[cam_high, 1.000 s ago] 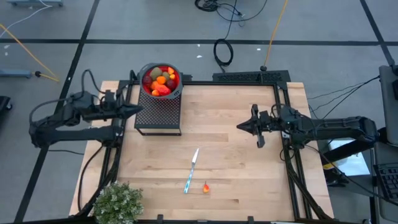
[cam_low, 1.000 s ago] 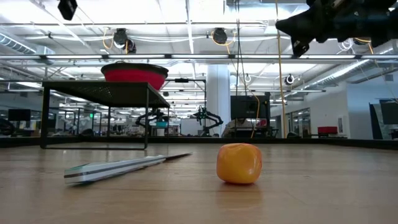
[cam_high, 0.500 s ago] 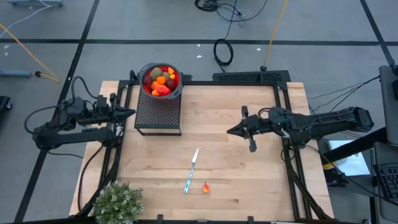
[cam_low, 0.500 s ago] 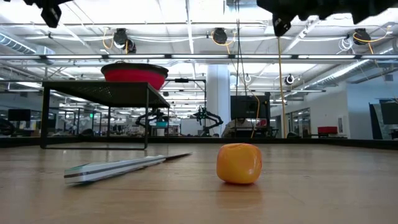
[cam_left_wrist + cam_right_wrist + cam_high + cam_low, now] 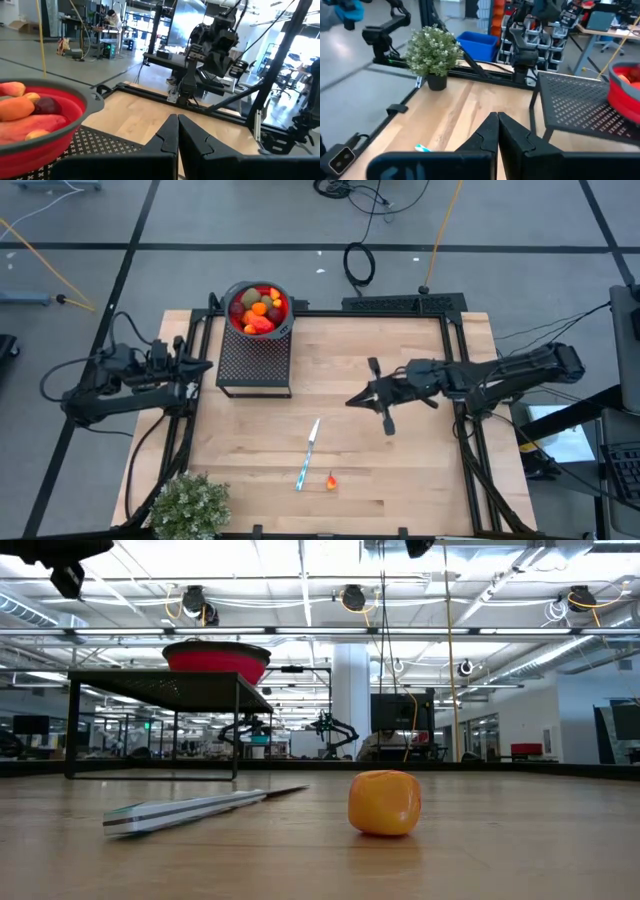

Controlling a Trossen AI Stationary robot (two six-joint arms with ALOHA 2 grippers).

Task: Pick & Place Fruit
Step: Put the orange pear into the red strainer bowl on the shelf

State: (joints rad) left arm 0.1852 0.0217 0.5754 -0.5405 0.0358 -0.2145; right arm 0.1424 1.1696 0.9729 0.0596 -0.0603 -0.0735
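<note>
Right claw (image 5: 352,400) farther over the table, left claw (image 5: 207,365) farther back.

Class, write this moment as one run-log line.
right gripper: shut, over table centre | left gripper: shut, beside rack | fruit piece: on table by knife

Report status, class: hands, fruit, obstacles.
Left hand shut, beside rack. Right hand shut, mid-table. One fruit loose by knife; rest in bowl.

A bowl (image 5: 283,297) of fruit (image 5: 258,310) sits on a mesh stand (image 5: 256,364) at my table's (image 5: 380,470) far left. Nearer me, a knife (image 5: 308,454) lies just left of one fruit piece (image 5: 331,480). A potted plant (image 5: 188,506) stands at the near left corner.
</note>
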